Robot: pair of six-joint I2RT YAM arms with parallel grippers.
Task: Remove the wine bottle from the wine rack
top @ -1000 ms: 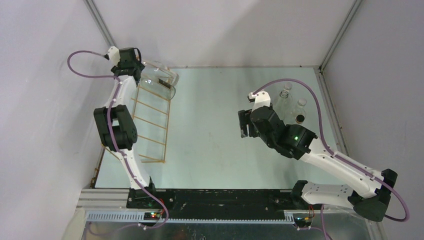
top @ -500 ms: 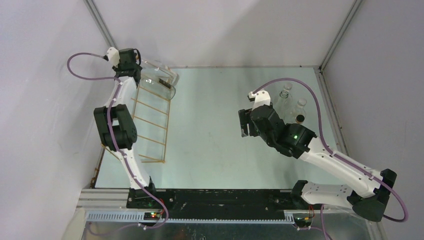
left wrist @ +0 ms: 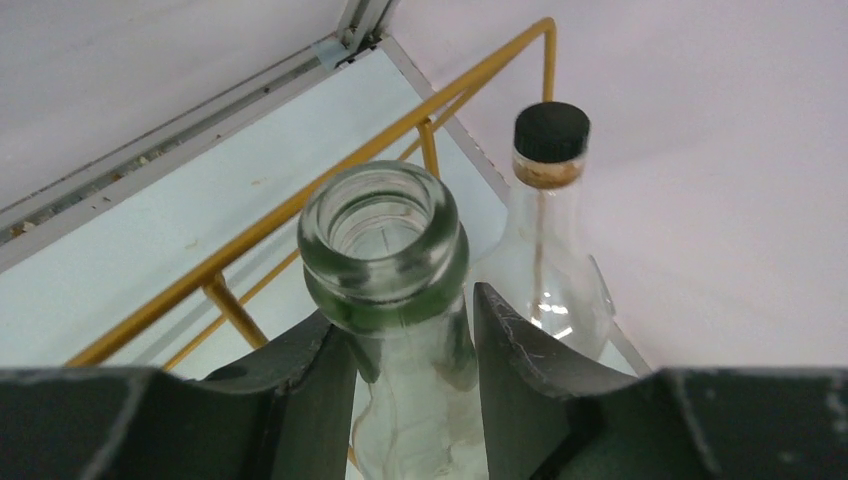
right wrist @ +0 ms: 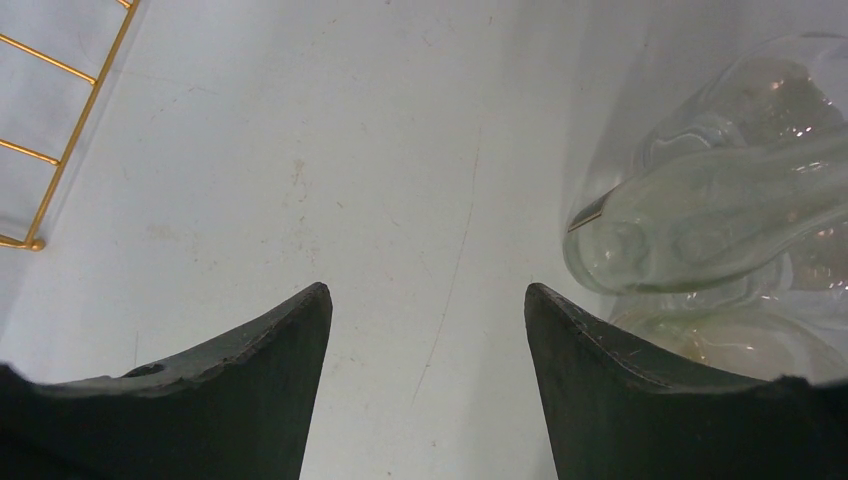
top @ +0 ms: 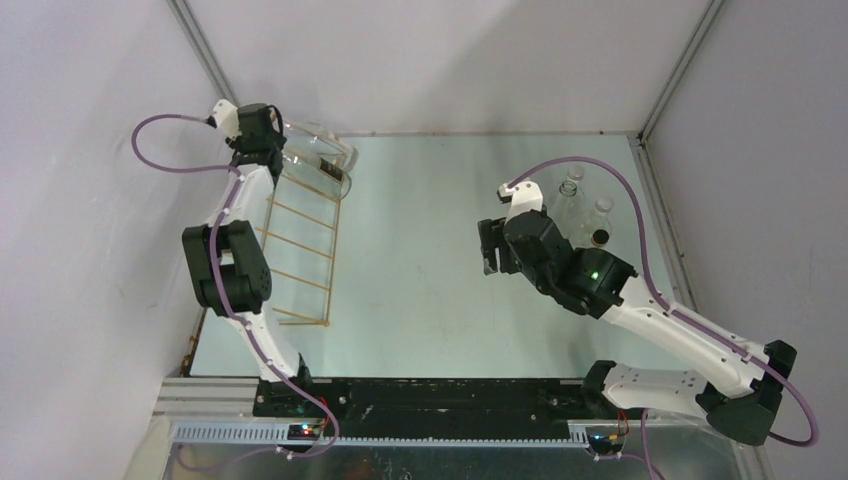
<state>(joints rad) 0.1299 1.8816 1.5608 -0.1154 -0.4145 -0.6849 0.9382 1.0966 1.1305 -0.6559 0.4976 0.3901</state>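
Two black fingers of the left gripper point(left wrist: 405, 330) clamp the neck of a clear glass wine bottle point(left wrist: 385, 235) at the far end of the gold wire wine rack point(left wrist: 270, 232), while the right gripper point(right wrist: 427, 320) gapes above the pale table point(right wrist: 400, 150).

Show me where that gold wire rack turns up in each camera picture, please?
Top external: the wine rack lies at the left side of the pale table.
Left wrist: its gold rail runs diagonally behind the clear bottle that the left gripper holds.
Right wrist: its end shows in the top left corner.
Shared landmark: the pale table.
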